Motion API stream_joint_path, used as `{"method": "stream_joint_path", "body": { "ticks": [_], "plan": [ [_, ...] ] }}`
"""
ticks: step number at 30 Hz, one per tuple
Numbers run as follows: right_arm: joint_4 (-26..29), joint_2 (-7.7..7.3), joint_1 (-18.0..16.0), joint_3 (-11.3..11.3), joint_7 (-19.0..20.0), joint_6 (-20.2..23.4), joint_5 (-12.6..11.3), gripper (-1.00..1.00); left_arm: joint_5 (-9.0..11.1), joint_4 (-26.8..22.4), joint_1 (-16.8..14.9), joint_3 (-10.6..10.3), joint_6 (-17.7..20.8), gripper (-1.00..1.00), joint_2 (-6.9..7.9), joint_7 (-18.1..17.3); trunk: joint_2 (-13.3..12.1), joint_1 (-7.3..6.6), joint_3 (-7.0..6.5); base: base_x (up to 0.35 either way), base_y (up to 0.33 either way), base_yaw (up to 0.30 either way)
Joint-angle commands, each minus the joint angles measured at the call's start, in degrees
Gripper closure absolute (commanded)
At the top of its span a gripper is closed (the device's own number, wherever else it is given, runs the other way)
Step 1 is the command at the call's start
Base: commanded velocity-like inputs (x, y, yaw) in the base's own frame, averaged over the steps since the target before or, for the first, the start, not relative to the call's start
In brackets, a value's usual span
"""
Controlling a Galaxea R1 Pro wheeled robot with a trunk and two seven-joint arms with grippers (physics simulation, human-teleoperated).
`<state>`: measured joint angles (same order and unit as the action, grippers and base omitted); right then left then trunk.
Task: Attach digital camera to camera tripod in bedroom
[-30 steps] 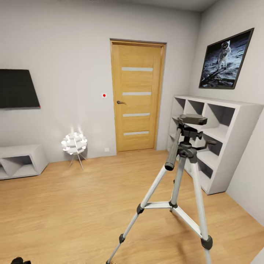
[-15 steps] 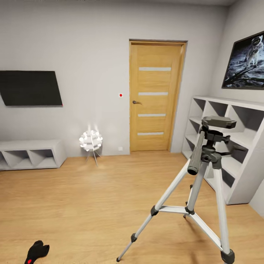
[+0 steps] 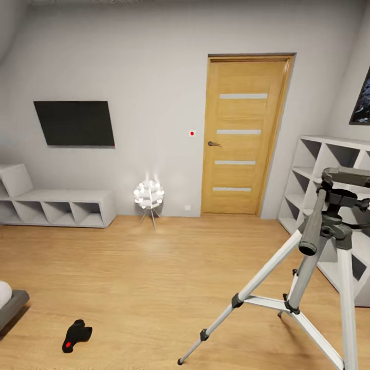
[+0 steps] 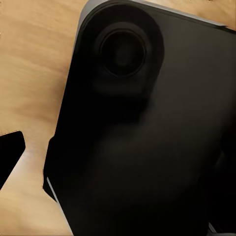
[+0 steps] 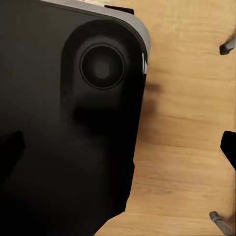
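The camera tripod (image 3: 308, 288) stands on the wood floor at the right of the head view, silver-grey legs spread, with its black head (image 3: 347, 177) and long pan handle (image 3: 312, 226) on top; nothing is mounted on it. The digital camera lies on the floor at the lower left of the head view. In the left wrist view my left gripper (image 4: 118, 157) hangs over my own black base (image 4: 147, 147), one fingertip (image 4: 10, 155) showing at the frame's edge, jaws wide apart and empty. My right gripper (image 5: 118, 147) is likewise open over the base (image 5: 59, 123); two tripod feet (image 5: 226, 46) show beside it.
This is the bedroom: a wooden door (image 3: 244, 136), a wall screen (image 3: 77, 123), a white spiky ball lamp (image 3: 149, 198), a low white shelf (image 3: 56, 208), a tall white shelf unit (image 3: 329, 169) behind the tripod, a bed corner (image 3: 7, 303). The small black digital camera with a red spot (image 3: 77, 335) lies on the floor.
The head view has swung to the left, so the tripod and door now sit further right in the picture. The bed corner has come into sight.
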<state>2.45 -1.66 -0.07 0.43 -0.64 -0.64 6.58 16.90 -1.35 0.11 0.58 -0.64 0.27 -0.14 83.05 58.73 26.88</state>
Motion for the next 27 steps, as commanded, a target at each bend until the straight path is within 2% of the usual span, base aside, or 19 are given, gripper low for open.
{"method": "stream_joint_path", "body": {
  "ticks": [1,13,27],
  "plan": [
    [0.0,-0.01,0.0,0.0,-0.1,-0.1,0.6,-1.00,0.2,-0.1,0.0,0.0,-0.1,-1.00,0.00,0.0,0.0,0.00,0.05,0.025,0.000,0.273],
    [0.0,-0.02,0.0,0.0,-0.1,-0.1,0.6,-1.00,0.2,-0.1,0.0,0.0,-0.1,-1.00,0.00,0.0,0.0,0.00,0.05,0.072,0.009,0.273],
    [0.0,-0.01,0.0,0.0,-0.1,-0.1,0.6,-1.00,0.2,-0.1,0.0,0.0,-0.1,-1.00,-0.03,0.0,0.0,0.00,0.05,0.117,0.090,0.273]
  ]
}}
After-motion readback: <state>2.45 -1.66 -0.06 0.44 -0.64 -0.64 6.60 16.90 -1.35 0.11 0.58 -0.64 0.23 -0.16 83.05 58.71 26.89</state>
